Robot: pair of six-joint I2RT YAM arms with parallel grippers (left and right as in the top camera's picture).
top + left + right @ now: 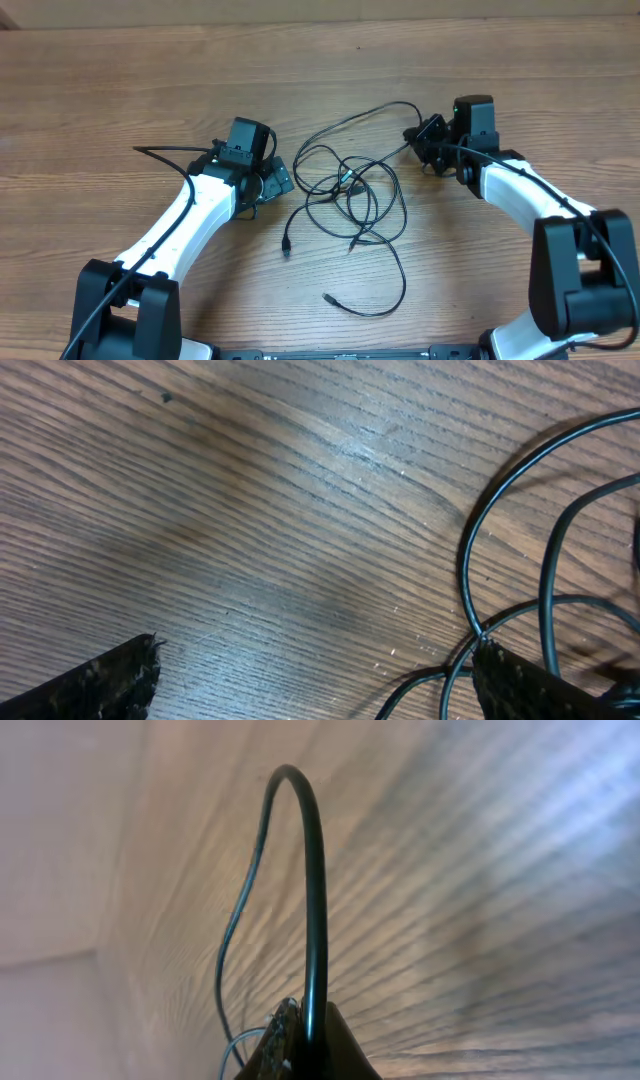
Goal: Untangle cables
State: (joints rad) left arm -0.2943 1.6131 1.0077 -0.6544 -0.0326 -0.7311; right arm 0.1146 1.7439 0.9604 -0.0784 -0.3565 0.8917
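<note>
The left gripper (278,178) sits low over the bench (120,90) with its jaws spread wide and nothing between them. In the left wrist view its fingertips (110,680) show at the two lower corners, with mostly bare wood between them.

Just to the right of this gripper the cables (350,190) lie on the bench as a loose tangle of overlapping black loops. One loop curves up to the gripper's right fingertip and seems to touch it. The tangle's long axis runs diagonally, from far and right to near and left.

A short cord leaves the tangle on its near left and ends in a plug end (286,248) that points toward the robot's base. A longer cord sweeps around the near side, and its tip (328,297) points left.

From the far side of the tangle a single strand (380,108) arcs over to the right gripper (418,135), which is clamped on it. In the right wrist view this strand rises from between the closed fingers and bends over in a hairpin.
</note>
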